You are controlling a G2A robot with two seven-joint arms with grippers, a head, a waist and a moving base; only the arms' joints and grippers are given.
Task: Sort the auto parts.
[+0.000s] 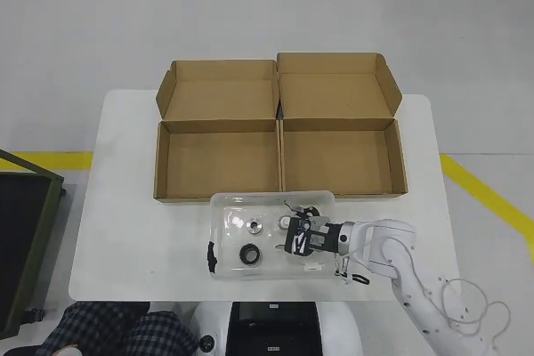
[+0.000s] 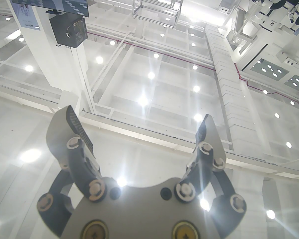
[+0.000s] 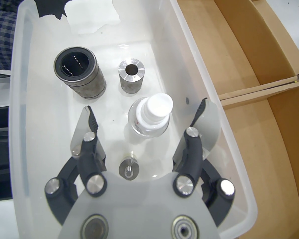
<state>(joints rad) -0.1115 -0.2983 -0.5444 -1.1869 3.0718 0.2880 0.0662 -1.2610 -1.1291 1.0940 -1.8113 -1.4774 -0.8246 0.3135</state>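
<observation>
While R gripper (image 3: 145,105) hangs open over the clear bin (image 3: 179,26) on the bench (image 1: 125,222), it grips nothing. Inside bin: black-rimmed bearing (image 3: 79,75) upright, smaller steel bushing (image 3: 131,75) upright just beside it, white-capped bottle (image 3: 152,115) near the bushing and lined up between the R jaws, no contact visible; small round metal part (image 3: 128,169) nearest the gripper base. Just beyond bin's far wall: open cardboard box (image 1: 218,165) w/ second box (image 1: 338,162) touching alongside, both w/ lids flipped back. L gripper (image 2: 137,113) also spread open, empty, aimed up at ceiling (image 2: 149,75).
</observation>
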